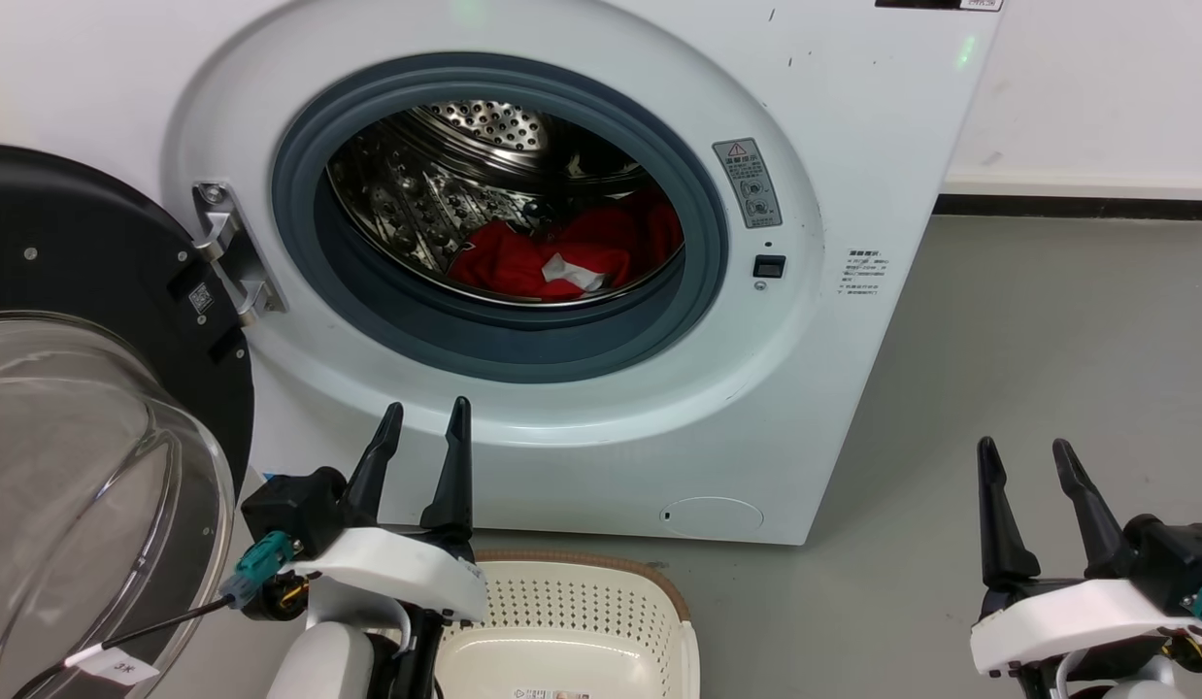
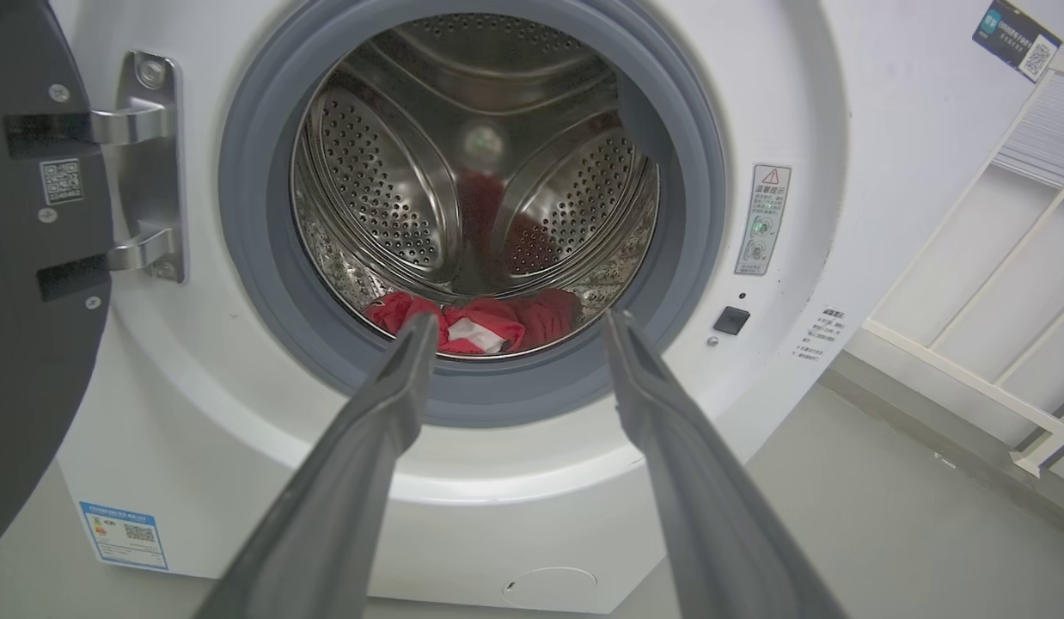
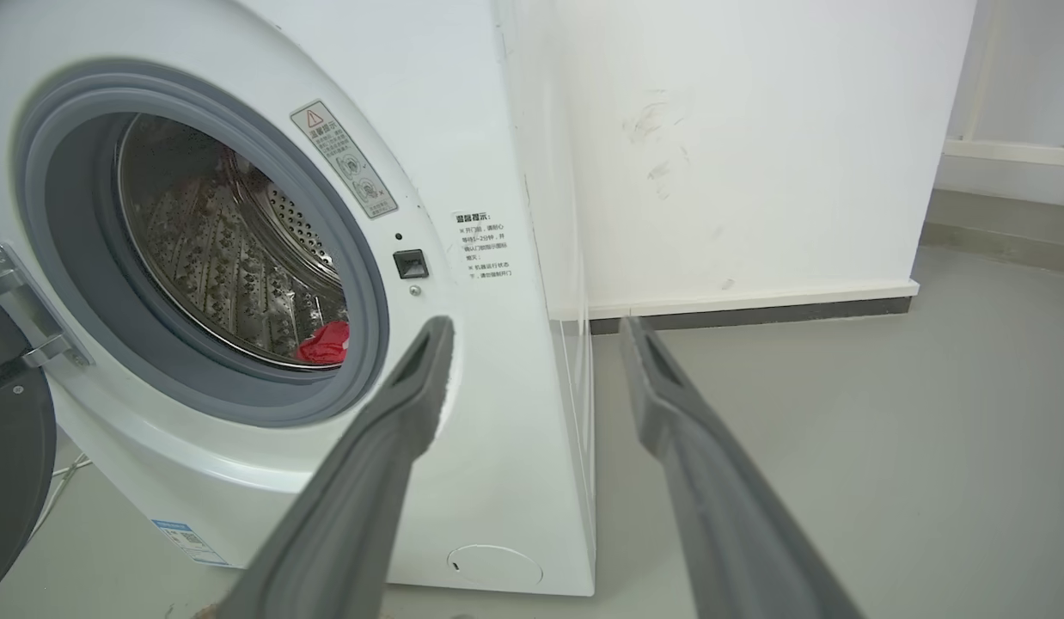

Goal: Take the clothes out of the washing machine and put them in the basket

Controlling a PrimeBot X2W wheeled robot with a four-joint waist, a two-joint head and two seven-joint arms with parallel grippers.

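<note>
The washing machine [image 1: 834, 320] takes up the upper middle of the head view, with its black-rimmed glass door [image 1: 86, 291] swung open at the left edge. The basket [image 1: 582, 607] stands on the floor at the bottom centre, just in front of the machine; the part of its inside that can be seen is bare plastic. The red clothes [image 1: 552, 257] lie in a heap low in the drum. The left hand [image 1: 426, 406], at lower left, faces the porthole, fingers parted and holding nothing. The right hand [image 1: 1024, 447], at lower right, is likewise spread and unladen. Judging by this, no garment is out yet: reaching in, grasping and dropping it into the basket all remain.
</note>
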